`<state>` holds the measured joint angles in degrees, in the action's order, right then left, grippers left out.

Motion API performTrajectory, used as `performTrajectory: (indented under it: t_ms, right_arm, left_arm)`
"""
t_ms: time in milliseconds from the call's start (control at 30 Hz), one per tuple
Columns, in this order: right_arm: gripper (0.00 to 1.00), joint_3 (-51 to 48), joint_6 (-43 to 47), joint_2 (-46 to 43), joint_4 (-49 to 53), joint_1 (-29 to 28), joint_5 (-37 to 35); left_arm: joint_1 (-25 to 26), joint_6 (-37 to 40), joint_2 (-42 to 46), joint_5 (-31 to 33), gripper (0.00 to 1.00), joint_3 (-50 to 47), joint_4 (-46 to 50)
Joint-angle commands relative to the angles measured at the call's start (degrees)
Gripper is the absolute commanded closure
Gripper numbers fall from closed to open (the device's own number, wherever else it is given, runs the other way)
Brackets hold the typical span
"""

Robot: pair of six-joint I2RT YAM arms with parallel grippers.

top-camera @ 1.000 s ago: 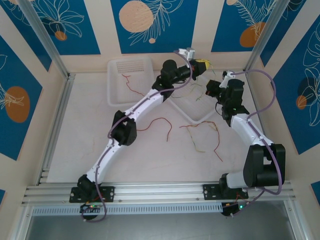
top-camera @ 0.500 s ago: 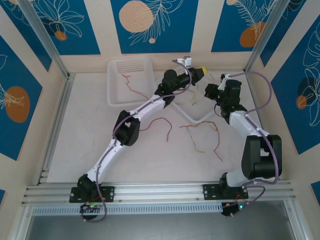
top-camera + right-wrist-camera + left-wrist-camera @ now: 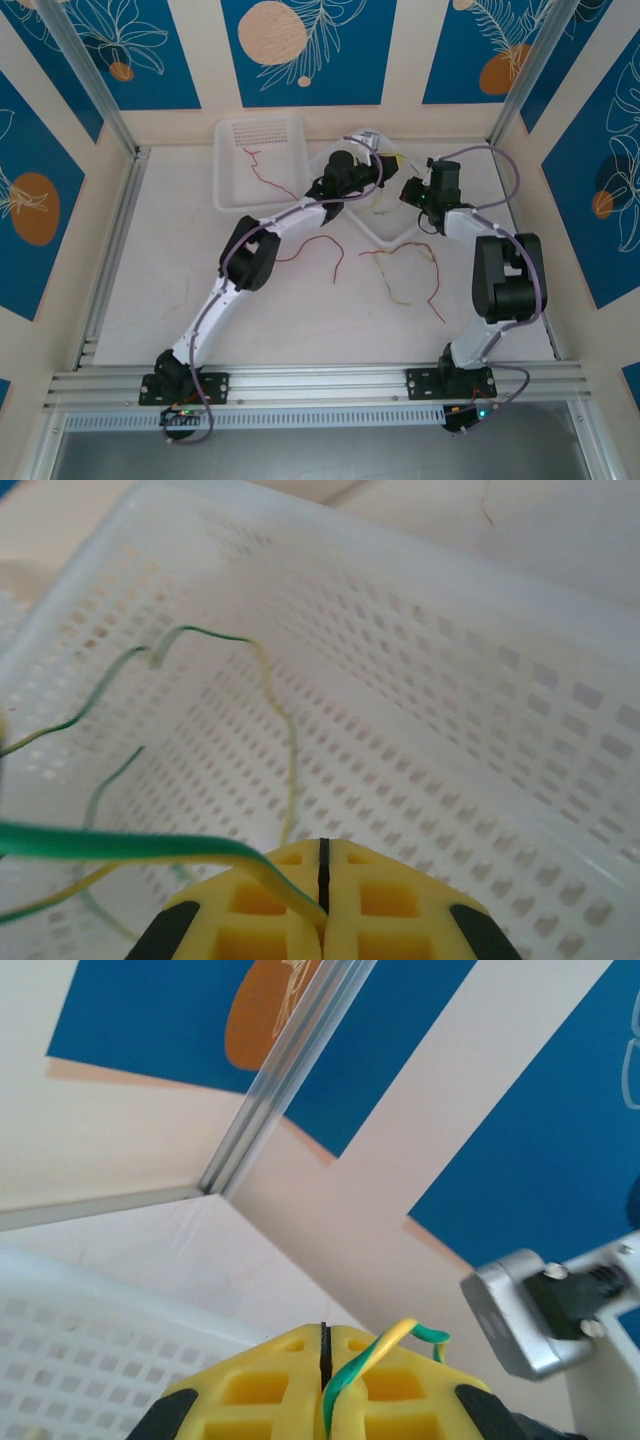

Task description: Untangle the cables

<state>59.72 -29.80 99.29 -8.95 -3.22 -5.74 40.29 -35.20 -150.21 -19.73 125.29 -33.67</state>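
Observation:
My left gripper [image 3: 397, 160] hangs over the far right basket [image 3: 364, 226], its yellow fingers [image 3: 250, 1390] shut on a green-and-yellow cable [image 3: 372, 1368] that curls out past the tips. Close beside it, my right gripper [image 3: 408, 192] is shut on another green-and-yellow cable [image 3: 140, 844] that runs off to the left. In the right wrist view, more thin green and yellow cables [image 3: 272, 695] lie limp inside the basket [image 3: 480, 680]. On the table lie a red cable [image 3: 318, 246] and a red, orange and yellow tangle [image 3: 405, 268].
A second white basket [image 3: 232, 192] at the back left holds one red wire [image 3: 268, 172]. A metal corner post [image 3: 290, 1060] and the blue patterned wall stand right behind the baskets. Thick purple-grey arm cables [image 3: 520, 160] loop by the right arm.
The left gripper has come down and nearer, over the right basket. The right arm has folded up and swung its gripper left, closer to the left gripper. Both stayed shut.

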Motion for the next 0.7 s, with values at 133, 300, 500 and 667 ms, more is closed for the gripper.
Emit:
performTrajectory:
  t_ms: [133,300,500,667]
  right_arm:
    - [1.0,5.93,-1.89,5.51,5.13,-1.31,-4.02]
    - [1.0,7.87,-2.96,4.49,8.79,-1.44,-5.05]
    - [0.73,9.98,-3.25,-0.81,14.88,-1.43,-6.65]
    - [0.5,12.39,-2.67,-6.76,21.41,-1.32,-8.78]
  left_arm:
    - [0.77,6.06,5.46,6.77,1.0,-5.43,16.37]
    - [0.57,6.79,4.37,6.64,1.0,-0.48,22.11]
    - [0.57,10.65,3.52,6.41,0.73,7.98,28.86]
    - [0.51,14.19,4.39,8.85,0.83,10.71,32.17]
